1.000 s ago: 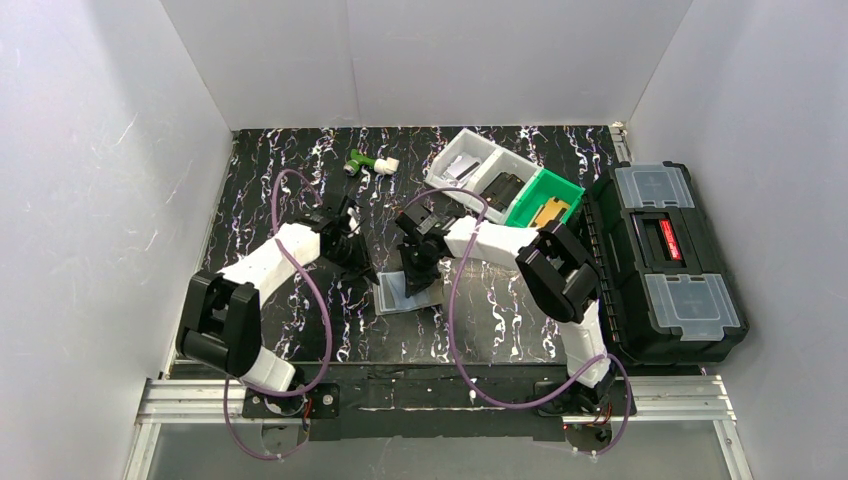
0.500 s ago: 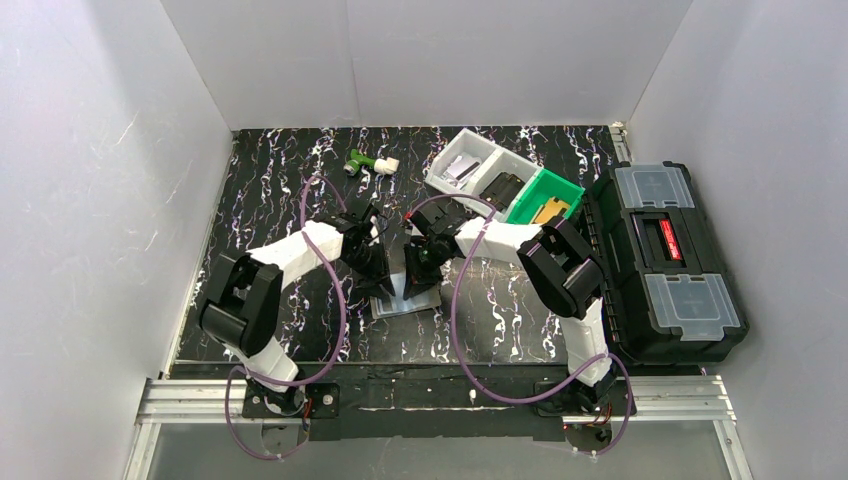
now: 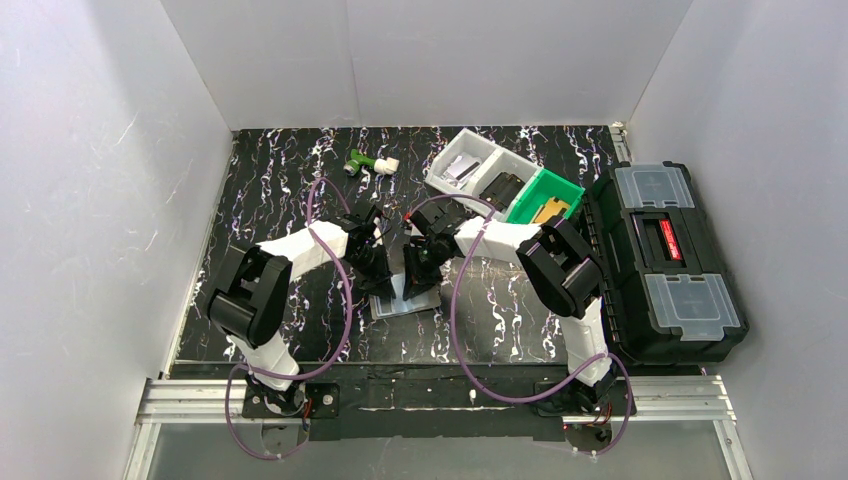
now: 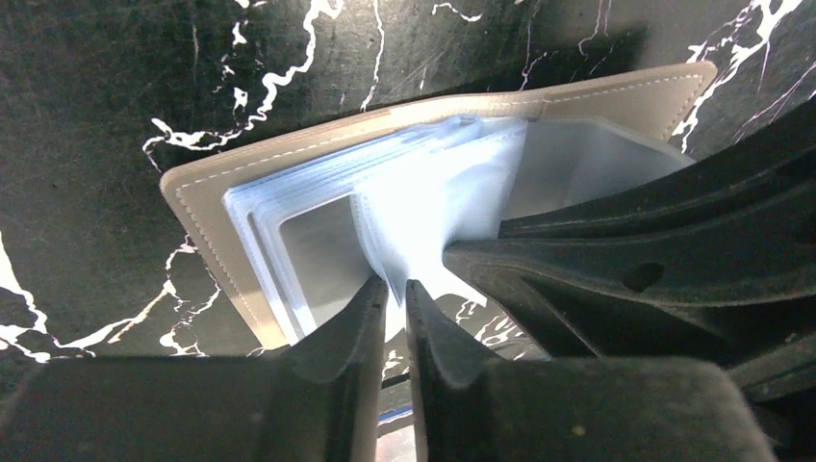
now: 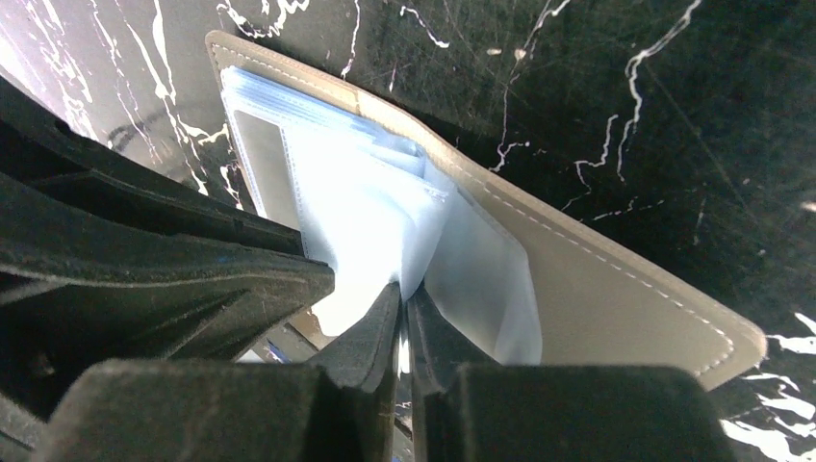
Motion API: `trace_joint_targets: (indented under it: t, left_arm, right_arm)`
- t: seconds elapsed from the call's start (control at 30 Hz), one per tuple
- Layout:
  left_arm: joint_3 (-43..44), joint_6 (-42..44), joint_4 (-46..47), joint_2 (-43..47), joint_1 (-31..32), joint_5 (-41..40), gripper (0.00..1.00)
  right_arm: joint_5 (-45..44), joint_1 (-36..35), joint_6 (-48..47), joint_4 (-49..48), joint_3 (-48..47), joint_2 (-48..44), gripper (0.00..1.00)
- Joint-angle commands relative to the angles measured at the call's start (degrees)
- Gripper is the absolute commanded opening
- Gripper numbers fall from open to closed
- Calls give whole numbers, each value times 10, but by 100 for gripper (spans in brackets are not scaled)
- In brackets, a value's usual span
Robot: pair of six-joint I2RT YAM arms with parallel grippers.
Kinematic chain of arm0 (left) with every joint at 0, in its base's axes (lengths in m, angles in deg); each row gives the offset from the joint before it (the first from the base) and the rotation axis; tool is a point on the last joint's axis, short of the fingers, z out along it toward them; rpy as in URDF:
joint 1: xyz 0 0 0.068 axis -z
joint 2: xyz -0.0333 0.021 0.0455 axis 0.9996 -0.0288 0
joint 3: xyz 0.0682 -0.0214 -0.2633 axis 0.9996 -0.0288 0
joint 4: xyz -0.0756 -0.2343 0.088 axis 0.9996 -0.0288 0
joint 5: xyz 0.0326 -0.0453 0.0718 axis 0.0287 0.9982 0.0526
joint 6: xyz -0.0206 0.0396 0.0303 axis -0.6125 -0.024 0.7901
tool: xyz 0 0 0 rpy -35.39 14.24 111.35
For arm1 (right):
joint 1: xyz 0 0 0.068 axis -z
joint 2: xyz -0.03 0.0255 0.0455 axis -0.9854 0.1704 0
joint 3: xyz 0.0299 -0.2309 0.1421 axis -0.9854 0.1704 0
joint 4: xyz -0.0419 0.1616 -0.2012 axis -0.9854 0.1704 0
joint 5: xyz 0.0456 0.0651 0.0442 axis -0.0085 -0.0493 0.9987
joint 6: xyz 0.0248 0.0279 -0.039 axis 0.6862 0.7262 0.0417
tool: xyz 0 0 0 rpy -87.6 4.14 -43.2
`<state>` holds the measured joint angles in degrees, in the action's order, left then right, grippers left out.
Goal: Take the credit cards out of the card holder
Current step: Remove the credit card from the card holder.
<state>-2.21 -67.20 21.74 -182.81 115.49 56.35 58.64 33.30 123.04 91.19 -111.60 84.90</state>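
The card holder [image 3: 398, 300] lies open and flat on the black marbled table [image 3: 270, 190], its grey stitched cover underneath and its clear, bluish sleeves [image 4: 433, 183] fanned upward from the spine. A grey rectangle shows through one sleeve; whether that is a card cannot be told. Both tools meet right over the card holder, tips down among the sleeves and almost touching each other. The left gripper [image 4: 393, 294] comes in from the card holder's left side, its jaws drawn to a narrow slit with the lower edge of a blurred sleeve leaf caught in it. The right gripper [image 5: 401, 298] comes in from the card holder's right side, its jaws pressed nearly together on the edge of another sleeve leaf, which stands up from the stack. Beyond the card holder, toward the back and right, sits a white bin [image 3: 437, 168] with two compartments, and a green bin [image 3: 560, 182] is set against its right end. Farther right of the card holder, well apart, stands a black toolbox [image 3: 665, 260] with clear lid pockets. Behind and slightly left of the card holder lies a small green and white object [image 3: 370, 163].
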Motion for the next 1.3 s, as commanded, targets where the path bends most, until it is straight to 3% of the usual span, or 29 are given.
trace_joint_targets:
  t: [0.0,0.1,0.33,0.6,0.7,1.0,1.27]
  left_arm:
    - [6,0,4,-3,2,-10,10]
    - [8,-1,3,3,2,-12,1]
    - [12,-2,-5,17,3,-19,0]
    - [19,0,-15,30,3,-19,0]
    - [22,1,-17,32,3,-16,0]
    - [29,1,-22,40,3,-9,0]
    - [40,4,-26,48,12,-7,0]
  right_arm:
    - [-26,-2,-20,48,-24,-2,16]
    - [-28,-1,-20,62,-38,-12,27]
    - [-47,-1,-20,104,-70,-39,45]
    - [-114,-1,-27,142,-58,-81,51]
    - [-129,-1,-31,147,-45,-82,47]
    - [-148,-2,-27,134,-15,-60,19]
    - [-164,-1,-21,128,3,-49,10]
